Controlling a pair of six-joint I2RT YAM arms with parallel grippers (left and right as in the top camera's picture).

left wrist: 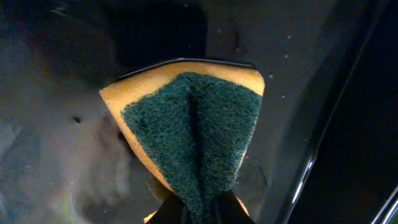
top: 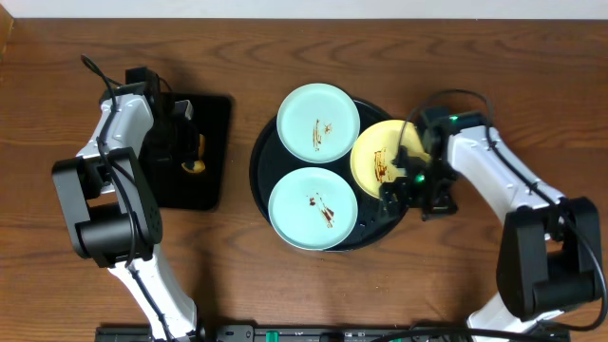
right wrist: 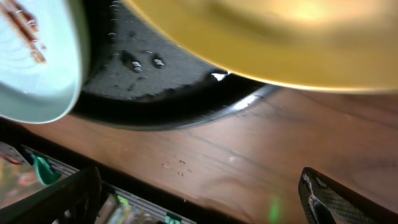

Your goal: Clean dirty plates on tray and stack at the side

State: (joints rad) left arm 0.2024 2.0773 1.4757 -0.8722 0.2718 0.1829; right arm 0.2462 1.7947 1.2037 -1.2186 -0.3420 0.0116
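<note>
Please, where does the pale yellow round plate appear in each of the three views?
Overhead: the pale yellow round plate is right of centre, over the right part of the large round glossy black tray.
Left wrist: not in it.
Right wrist: it fills the top edge, blurred.
Shared landmark: the tray, which also shows in the right wrist view, below the plate.

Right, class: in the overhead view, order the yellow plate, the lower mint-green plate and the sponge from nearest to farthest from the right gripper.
1. Yellow plate, beside the right gripper, on the tray, right side.
2. Lower mint-green plate, front of tray.
3. Sponge, far left.
</note>
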